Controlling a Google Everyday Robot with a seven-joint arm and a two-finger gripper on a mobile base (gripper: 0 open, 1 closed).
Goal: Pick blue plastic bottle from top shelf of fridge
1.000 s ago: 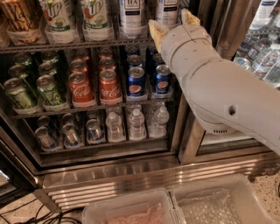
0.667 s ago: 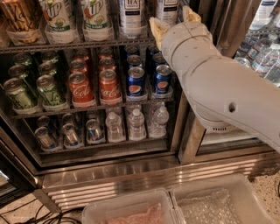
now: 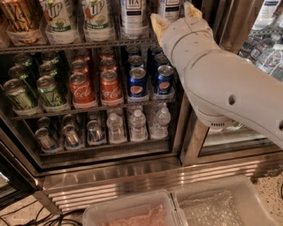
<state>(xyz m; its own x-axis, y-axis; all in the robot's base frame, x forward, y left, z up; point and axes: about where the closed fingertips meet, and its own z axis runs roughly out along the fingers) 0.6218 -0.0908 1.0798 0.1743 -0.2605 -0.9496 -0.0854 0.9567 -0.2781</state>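
Two blue plastic bottles with navy and white "TEA" labels stand at the right end of the top shelf of the fridge: one on the left and one on the right. My gripper is up at the top shelf, around the lower part of the right bottle. The big white arm comes in from the lower right and hides the shelf's right end. The bottles' caps are out of view.
Green-and-white 7UP bottles stand left of the tea bottles. The rack below holds green cans, Coke cans and Pepsi cans. Small water bottles stand lower. Two plastic bins sit in front.
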